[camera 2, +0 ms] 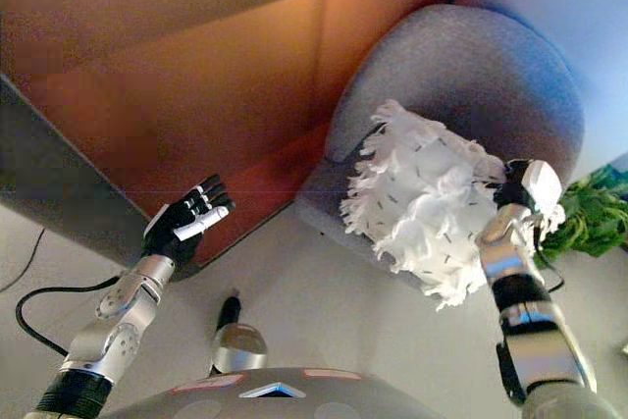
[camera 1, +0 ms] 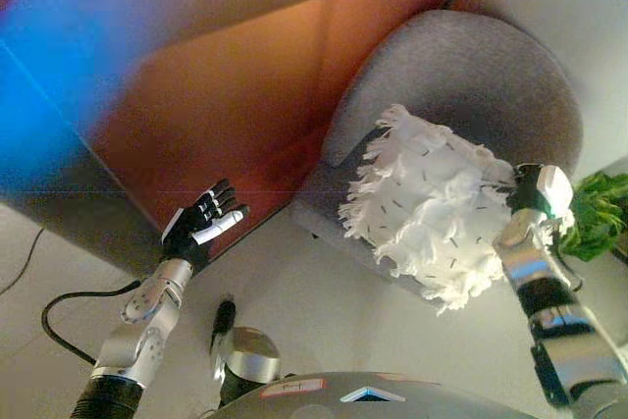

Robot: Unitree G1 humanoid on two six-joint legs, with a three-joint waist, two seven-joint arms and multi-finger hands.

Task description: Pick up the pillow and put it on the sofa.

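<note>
We have the fluffy white pillow (camera 1: 432, 208) pinched in our right hand (camera 1: 535, 198) over the grey sofa (camera 1: 471, 76) — next, lower and release; left hand (camera 1: 201, 223) spread, idle.

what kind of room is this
Probably a living room or lounge: a grey upholstered sofa with a rounded back, a fluffy white pillow held up in front of it, and a leafy green plant beside it on a pale floor.

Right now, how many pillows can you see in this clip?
1. The white shaggy pillow is held up at the right hand, in front of the grey sofa chair. None other shows, though its bulk hides part of the seat.
</note>
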